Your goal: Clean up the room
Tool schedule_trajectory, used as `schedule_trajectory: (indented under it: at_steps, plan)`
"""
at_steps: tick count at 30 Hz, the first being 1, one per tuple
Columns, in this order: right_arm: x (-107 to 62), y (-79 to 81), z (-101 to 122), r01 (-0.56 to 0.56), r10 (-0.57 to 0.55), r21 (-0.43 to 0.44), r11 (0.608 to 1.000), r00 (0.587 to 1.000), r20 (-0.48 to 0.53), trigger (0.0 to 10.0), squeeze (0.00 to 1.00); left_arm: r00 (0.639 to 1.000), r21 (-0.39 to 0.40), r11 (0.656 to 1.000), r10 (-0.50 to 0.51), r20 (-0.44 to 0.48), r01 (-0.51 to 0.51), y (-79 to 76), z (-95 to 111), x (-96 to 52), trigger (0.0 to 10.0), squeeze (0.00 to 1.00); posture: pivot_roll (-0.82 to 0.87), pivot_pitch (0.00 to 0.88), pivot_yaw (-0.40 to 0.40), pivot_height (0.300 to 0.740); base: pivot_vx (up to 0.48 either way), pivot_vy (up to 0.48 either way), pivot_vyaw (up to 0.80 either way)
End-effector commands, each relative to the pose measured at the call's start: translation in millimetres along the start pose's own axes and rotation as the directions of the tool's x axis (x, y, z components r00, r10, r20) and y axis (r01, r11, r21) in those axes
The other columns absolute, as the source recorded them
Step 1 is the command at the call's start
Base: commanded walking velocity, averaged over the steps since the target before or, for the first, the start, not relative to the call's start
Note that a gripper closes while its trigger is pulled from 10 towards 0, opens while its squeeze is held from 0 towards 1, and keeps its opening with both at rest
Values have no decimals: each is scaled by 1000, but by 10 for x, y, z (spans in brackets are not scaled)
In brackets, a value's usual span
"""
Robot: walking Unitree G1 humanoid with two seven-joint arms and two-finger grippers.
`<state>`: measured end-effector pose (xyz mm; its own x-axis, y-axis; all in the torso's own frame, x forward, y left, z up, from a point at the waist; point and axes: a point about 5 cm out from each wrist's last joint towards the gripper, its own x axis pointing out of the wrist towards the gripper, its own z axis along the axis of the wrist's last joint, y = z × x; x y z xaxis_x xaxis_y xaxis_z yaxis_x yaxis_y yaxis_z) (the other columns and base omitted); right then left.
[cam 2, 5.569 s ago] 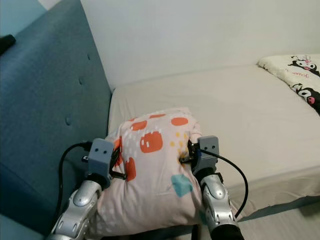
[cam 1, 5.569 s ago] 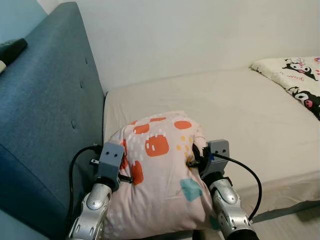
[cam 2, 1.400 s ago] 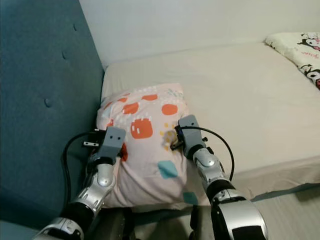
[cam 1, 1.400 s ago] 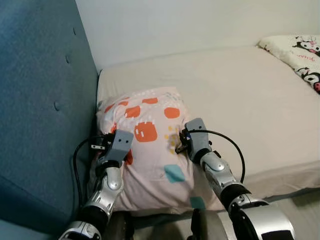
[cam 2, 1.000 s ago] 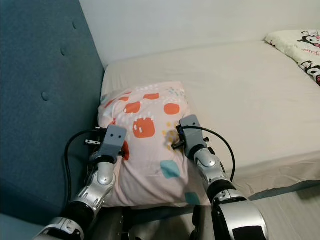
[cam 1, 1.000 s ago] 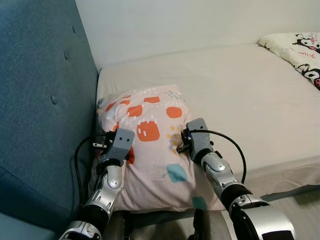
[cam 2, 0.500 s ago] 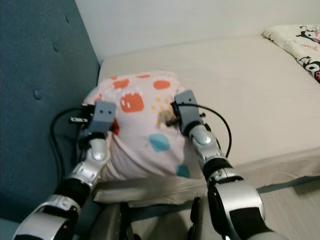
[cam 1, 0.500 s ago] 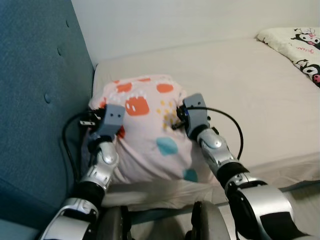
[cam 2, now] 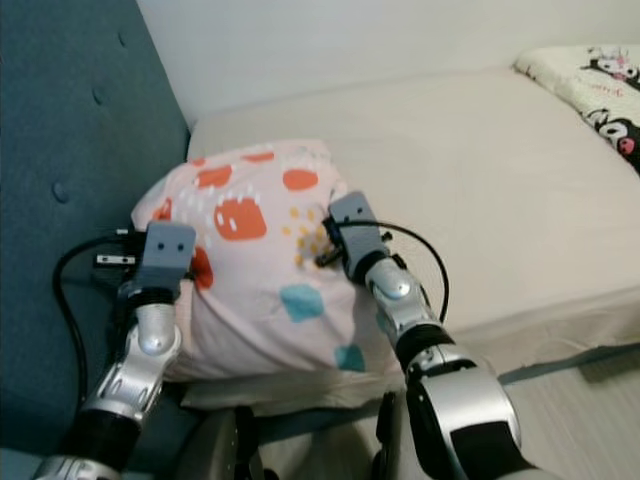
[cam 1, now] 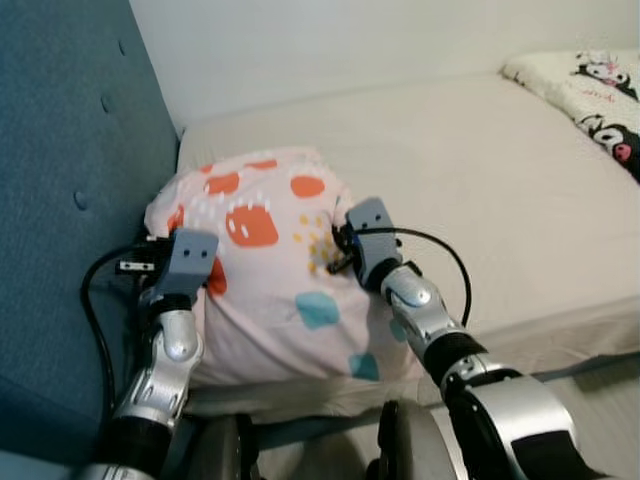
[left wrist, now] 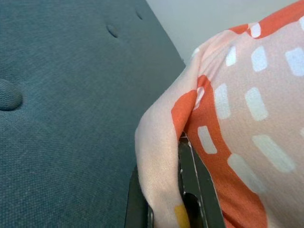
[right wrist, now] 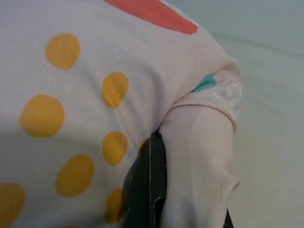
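A pink pillow with orange, teal and yellow patches lies at the head end of the beige mattress, against the blue headboard. My left gripper is shut on the pillow's left edge, next to the headboard. In the left wrist view a fold of the pillow is pinched between the black fingers. On the opposite side, my right gripper is shut on the pillow's right side. There the fabric bunches over a black finger. Both sets of fingertips are buried in the fabric.
A white wall runs behind the bed. A white cover with black cartoon figures lies at the far right of the mattress. The mattress's front edge drops to the floor near my body. Bare mattress stretches to the right of the pillow.
Both arms have shifted the pillow left and farther onto the mattress, toward the headboard; its lower end no longer hangs over the bed's front edge. The view has also shifted slightly.
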<state>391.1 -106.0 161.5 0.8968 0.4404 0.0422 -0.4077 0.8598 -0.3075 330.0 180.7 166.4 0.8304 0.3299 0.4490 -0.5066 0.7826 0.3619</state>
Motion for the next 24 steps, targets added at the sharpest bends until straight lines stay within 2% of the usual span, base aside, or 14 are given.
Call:
schedule_trajectory:
  at_steps: [1,2,6,9,13,17,19,21,24]
  plan:
    - [-62,5,-142,-3,4,12,1000,998,-61,10000,0,998,23,998,61,29,-61,131,14,25,10000,0,137,272,4,593,0,0,0]
    - [-62,5,-142,-3,4,12,1000,998,-61,10000,0,998,23,998,61,29,-61,131,14,25,10000,0,137,272,4,593,0,0,0]
    - [-226,-6,-471,44,-35,32,999,975,-221,10000,0,1000,3,1000,10,11,-10,-50,75,-60,10000,0,140,279,8,593,0,0,0]
    - [-254,-15,-519,56,-47,29,998,968,-247,10000,0,1000,-1,1000,2,7,-2,-74,89,-73,10000,0,142,280,9,593,0,0,0]
    - [-350,-58,-677,117,-98,32,993,932,-348,10000,0,998,-5,998,-61,-31,61,-162,86,-176,10000,0,144,286,14,593,0,0,0]
    - [-343,-61,-665,119,-102,28,993,935,-340,10000,0,996,-9,997,-79,-39,79,-174,86,-207,10000,0,144,286,14,593,0,0,0]
    - [-263,-102,-524,154,-147,4,988,952,-269,10000,0,995,-27,996,-89,-48,88,-191,120,-275,10000,0,151,290,12,593,0,0,0]
    - [-243,-114,-486,166,-158,7,986,955,-253,10000,0,994,-31,995,-97,-48,95,-204,131,-291,10000,0,154,289,12,593,0,0,0]
    - [-130,-157,-291,185,-180,9,983,966,-184,10000,0,994,-31,994,-103,-23,102,-235,193,-337,10000,0,155,293,15,593,0,0,0]
